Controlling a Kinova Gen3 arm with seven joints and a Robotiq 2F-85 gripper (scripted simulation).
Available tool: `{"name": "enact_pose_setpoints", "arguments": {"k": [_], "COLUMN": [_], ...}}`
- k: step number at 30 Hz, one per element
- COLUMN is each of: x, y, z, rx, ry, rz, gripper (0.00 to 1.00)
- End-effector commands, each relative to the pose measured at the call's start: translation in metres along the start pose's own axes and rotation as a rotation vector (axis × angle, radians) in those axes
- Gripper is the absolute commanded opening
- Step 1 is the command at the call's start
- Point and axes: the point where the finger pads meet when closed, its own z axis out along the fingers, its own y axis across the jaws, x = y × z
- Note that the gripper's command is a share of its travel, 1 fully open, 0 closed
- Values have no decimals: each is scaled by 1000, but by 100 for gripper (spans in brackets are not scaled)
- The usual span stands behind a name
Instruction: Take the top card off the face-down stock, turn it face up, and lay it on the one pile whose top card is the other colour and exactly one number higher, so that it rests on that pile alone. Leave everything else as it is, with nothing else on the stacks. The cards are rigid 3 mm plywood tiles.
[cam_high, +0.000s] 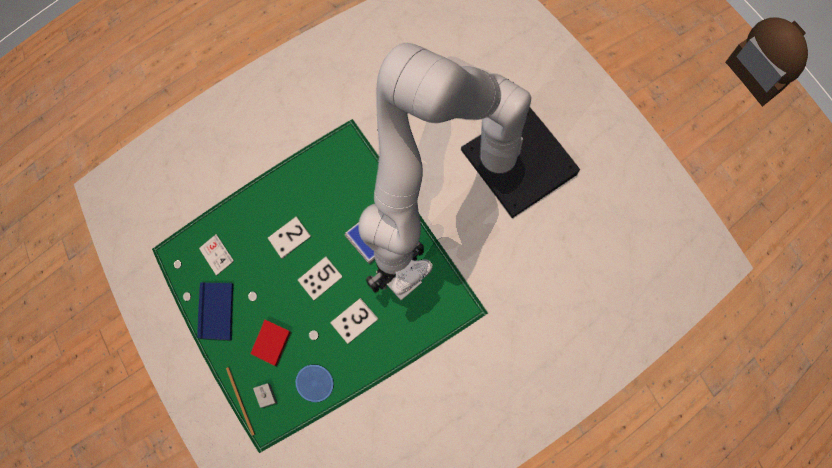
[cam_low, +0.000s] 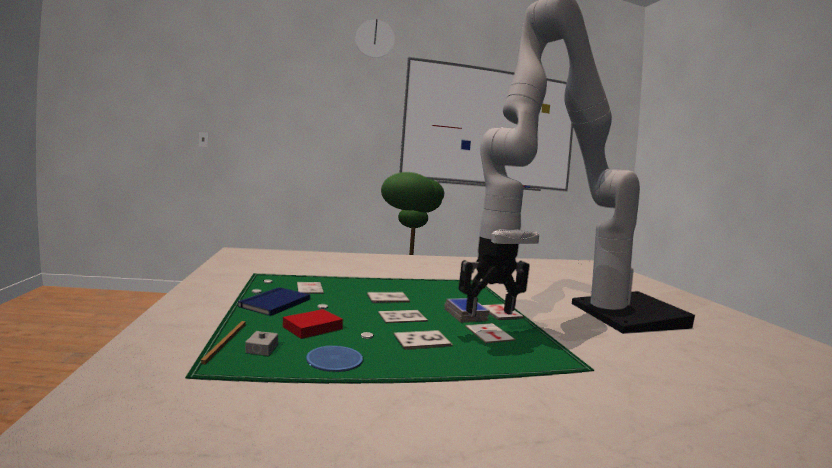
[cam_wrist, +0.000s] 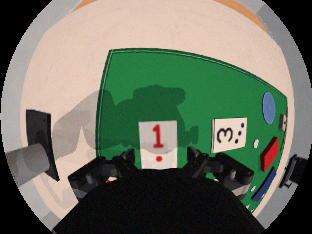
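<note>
The stock (cam_high: 358, 240) (cam_low: 467, 305) lies face down, blue back up. Black 2 (cam_high: 289, 236) (cam_low: 388, 296), black 5 (cam_high: 320, 278) (cam_low: 402, 316) and black 3 (cam_high: 353, 320) (cam_low: 422, 338) (cam_wrist: 229, 135) lie face up in a row. A red 1 (cam_low: 489, 332) (cam_wrist: 158, 135) lies face up near the stock, mostly hidden by the arm in the top view. Another red-marked card (cam_low: 498, 310) lies beside the stock, its number partly hidden by a finger. My gripper (cam_low: 490, 313) (cam_wrist: 160, 154) is open and empty, pointing down low near the stock and these red cards; its exact height is unclear.
On the green mat (cam_high: 325, 174) (cam_low: 436, 369) are a printed example card (cam_high: 215, 254) (cam_low: 310, 287), a navy book (cam_high: 215, 311) (cam_low: 274, 300), a red box (cam_high: 270, 342) (cam_low: 312, 322), a blue disc (cam_high: 314, 383) (cam_low: 334, 357), a grey block (cam_high: 264, 395), a stick (cam_high: 239, 400) and several white discs.
</note>
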Motion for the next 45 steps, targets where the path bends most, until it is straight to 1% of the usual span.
{"name": "enact_pose_setpoints", "arguments": {"k": [1,14,45], "x": [0,1,1], "y": [-3,-4,-4], "z": [9,21,22], "rx": [11,11,11], "ry": [-2,-2,-2], "rz": [-2,-2,-2], "gripper": [85,85,85]}}
